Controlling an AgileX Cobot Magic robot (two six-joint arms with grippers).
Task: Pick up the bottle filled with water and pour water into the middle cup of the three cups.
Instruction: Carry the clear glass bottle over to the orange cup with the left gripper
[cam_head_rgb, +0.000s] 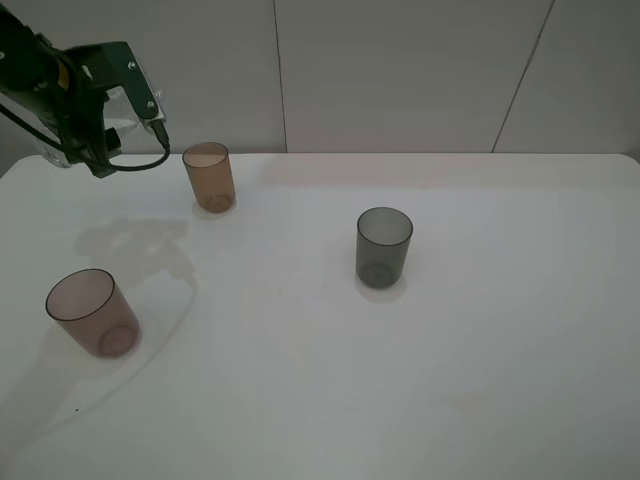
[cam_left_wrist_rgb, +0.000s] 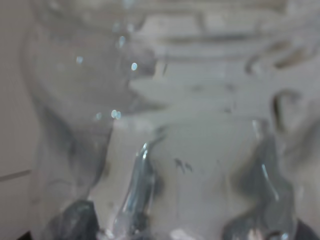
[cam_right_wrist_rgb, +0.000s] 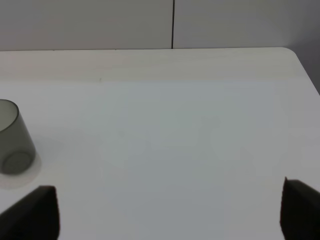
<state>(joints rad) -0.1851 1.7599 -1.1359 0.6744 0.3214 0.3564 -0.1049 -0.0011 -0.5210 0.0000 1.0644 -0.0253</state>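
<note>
My left gripper (cam_head_rgb: 128, 108) is raised at the far left, shut on the clear bottle (cam_head_rgb: 140, 104), which it mostly hides. The bottle (cam_left_wrist_rgb: 165, 125) fills the left wrist view as blurred clear plastic, with dark fingers (cam_left_wrist_rgb: 75, 222) at its edge. The amber-brown middle cup (cam_head_rgb: 209, 177) stands upright just right of and below the gripper, apart from it. The pinkish-mauve cup (cam_head_rgb: 92, 313) stands at the front left. The smoky grey cup (cam_head_rgb: 383, 247) stands at centre right and also shows in the right wrist view (cam_right_wrist_rgb: 12, 137). My right gripper (cam_right_wrist_rgb: 170, 212) is open and empty over bare table.
The white table (cam_head_rgb: 480, 360) runs to a pale panelled wall at the back. Its far edge and right corner (cam_right_wrist_rgb: 290, 52) show in the right wrist view. The right arm is outside the exterior high view.
</note>
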